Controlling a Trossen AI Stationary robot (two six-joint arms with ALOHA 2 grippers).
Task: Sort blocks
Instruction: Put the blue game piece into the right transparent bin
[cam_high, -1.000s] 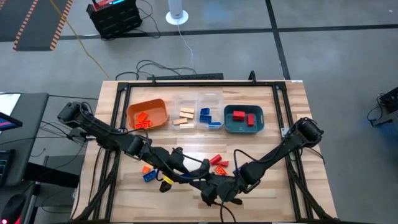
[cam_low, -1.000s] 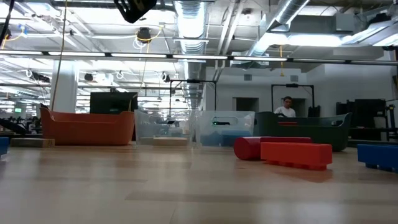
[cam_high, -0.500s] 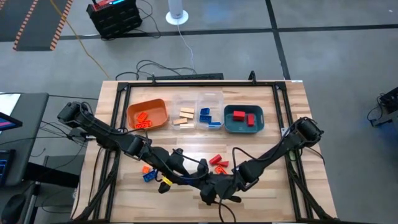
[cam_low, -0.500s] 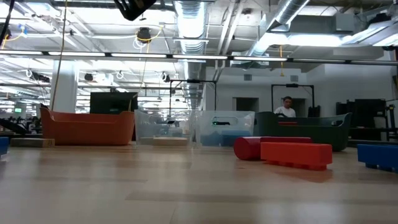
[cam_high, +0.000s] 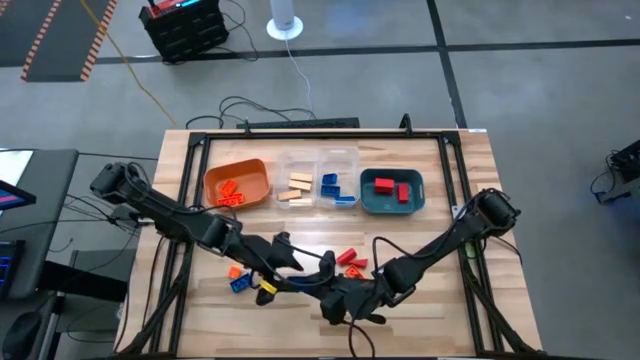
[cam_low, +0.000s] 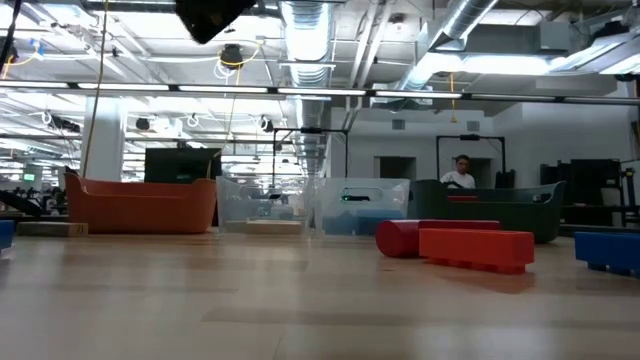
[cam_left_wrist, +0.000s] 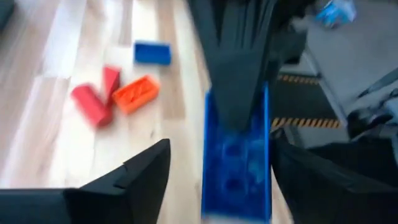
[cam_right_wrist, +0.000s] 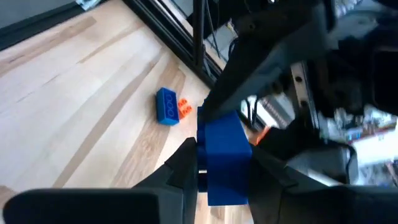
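A blue brick (cam_left_wrist: 236, 168) hangs above the table's near middle, and my right gripper (cam_right_wrist: 222, 152) is shut on it. My left gripper (cam_left_wrist: 221, 144) is open, with one finger on each side of this brick; there is a clear gap on one side. The two grippers meet in the high view: left gripper (cam_high: 295, 276), right gripper (cam_high: 345, 302). Loose red and orange bricks (cam_high: 350, 260) lie on the wood beyond them. A blue and an orange brick (cam_high: 238, 279) lie under my left arm. My right gripper pinches the blue brick between its two fingers, which close over one end of it (cam_left_wrist: 236, 109). The fingers lie along the brick and come from the table's right side. The brick's other end (cam_left_wrist: 235, 199) sticks out free, lifted clear of the table.
At the back stand an orange tray (cam_high: 250, 170), two clear trays (cam_high: 318, 160) and a teal tray (cam_high: 392, 210), each with bricks in it. In the low view red bricks (cam_low: 475, 246) and a blue brick (cam_low: 606, 250) lie before the trays. A person stands far behind.
My left arm has drawn back a little toward the table's far left. The dark arm part at the top of the low view has shifted left. The bricks on the table lie as before.
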